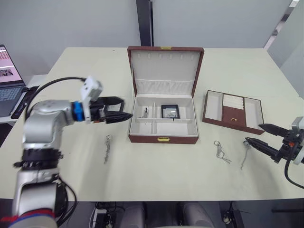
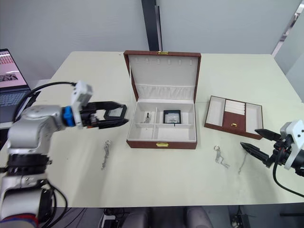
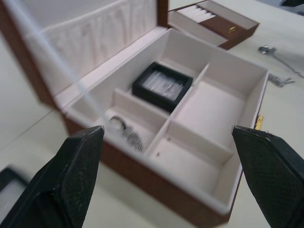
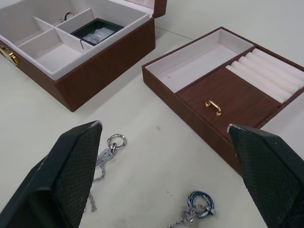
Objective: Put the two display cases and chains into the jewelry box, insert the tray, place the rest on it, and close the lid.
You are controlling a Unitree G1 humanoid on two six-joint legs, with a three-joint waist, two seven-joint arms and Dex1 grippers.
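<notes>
The jewelry box [image 1: 163,138] stands open at the table's centre with its lid [image 1: 165,64] upright. One display case [image 1: 169,111] lies in a back compartment, and a chain [image 1: 146,112] in the compartment to its left. My left gripper [image 1: 124,109] hovers open just left of the box, over a second display case [image 2: 115,112] on the table. One chain [image 1: 108,147] lies left of the box front, and two more chains [image 1: 221,151] [image 1: 244,153] to its right. The tray [image 1: 232,111] sits right of the box. My right gripper [image 1: 253,133] is open beside the rightmost chain.
An open laptop [image 1: 7,85] sits off the table's left edge. The cream table [image 1: 166,175] has bare surface in front of the box. The right gripper is close to the table's right edge.
</notes>
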